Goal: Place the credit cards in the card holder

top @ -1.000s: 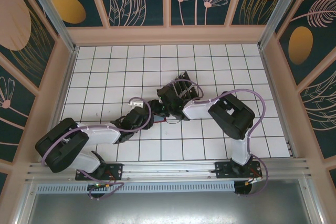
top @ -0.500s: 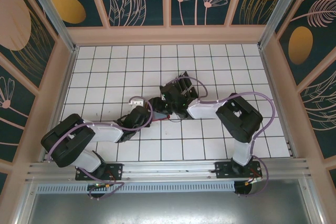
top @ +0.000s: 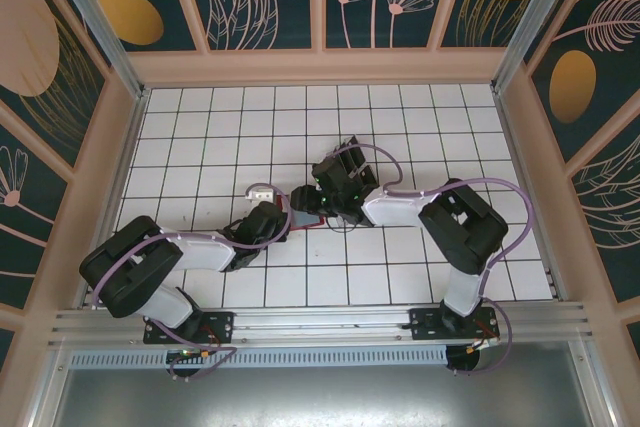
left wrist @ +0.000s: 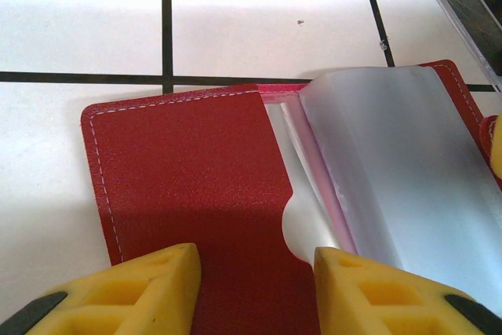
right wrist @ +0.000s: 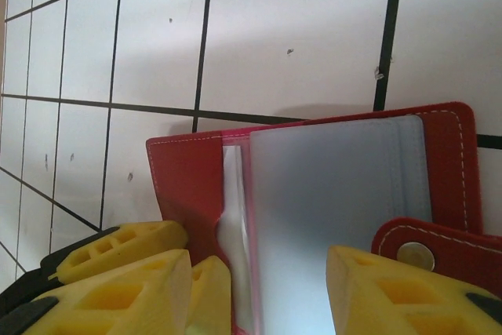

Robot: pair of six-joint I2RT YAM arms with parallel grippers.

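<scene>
the wallet (left wrist: pixel 196 170) lies open and flat on the white surface (left wrist: pixel 78 21), between the two tools. since a second ago both arms have shifted a little, but the tools stay at the wallet, so i think it is being kept open for a card. the left tool (left wrist: pixel 255 272) sits at the wallet's near edge, fingers a bit apart; i cannot tell if it pinches. the right tool (right wrist: pixel 259 296) is spread over the grey pockets (right wrist: pixel 337 194). i count one wallet and two tools. something dark under clear plastic (left wrist: pixel 463 5), past the wallet's far corner, may be cards; i cannot count them.
</scene>
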